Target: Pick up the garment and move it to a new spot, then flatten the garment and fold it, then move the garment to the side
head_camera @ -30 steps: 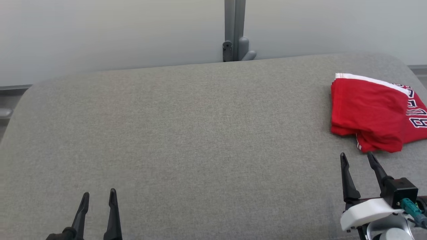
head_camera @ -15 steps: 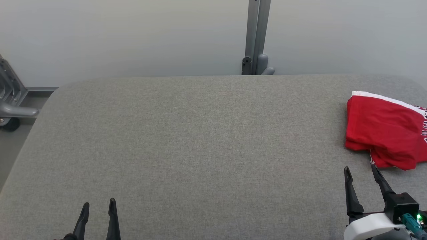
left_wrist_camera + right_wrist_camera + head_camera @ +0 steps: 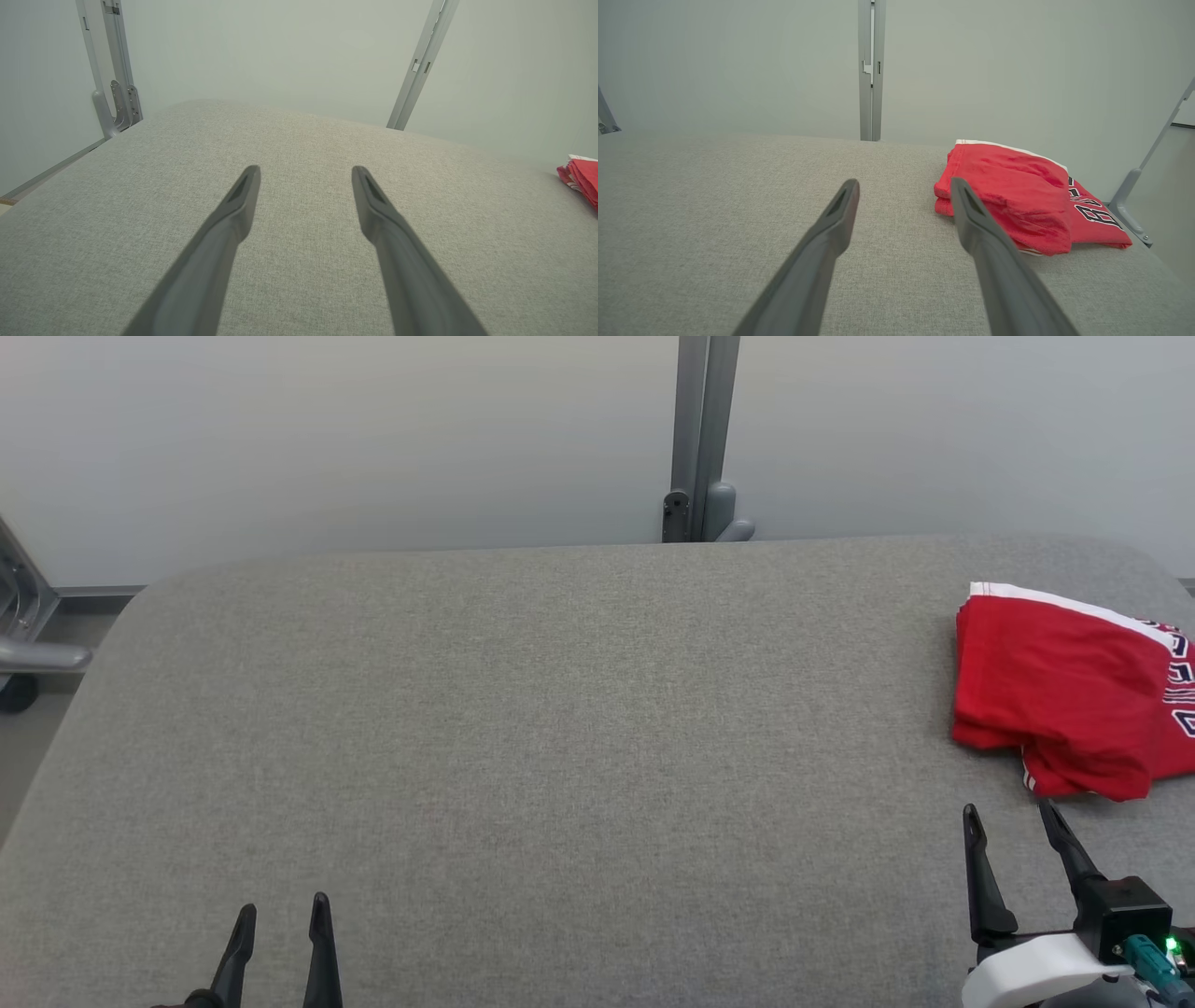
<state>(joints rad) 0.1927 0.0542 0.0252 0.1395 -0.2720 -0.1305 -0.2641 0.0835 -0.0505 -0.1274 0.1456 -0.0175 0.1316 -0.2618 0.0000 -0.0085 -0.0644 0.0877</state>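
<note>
A red garment (image 3: 1055,691) with white trim and dark lettering lies folded in a bundle at the right edge of the grey padded table (image 3: 560,737). The right wrist view has the garment (image 3: 1017,196) just ahead and to the right of my fingers, and its corner (image 3: 584,175) peeks in at the right border of the left wrist view. My right gripper (image 3: 1008,814) hovers open just short of the bundle, nothing between its fingers. Over the table's near left part my left gripper (image 3: 283,907) stands open and empty.
A pale wall runs behind the table with a grey upright post (image 3: 695,439) at its middle. A grey metal frame (image 3: 28,635) stands off the table's left end. Another angled grey strut (image 3: 1148,186) stands beyond the right end.
The head camera has tilted and swung, so the whole picture shifted down and sideways. Both grippers stay open, and the garment lies as before.
</note>
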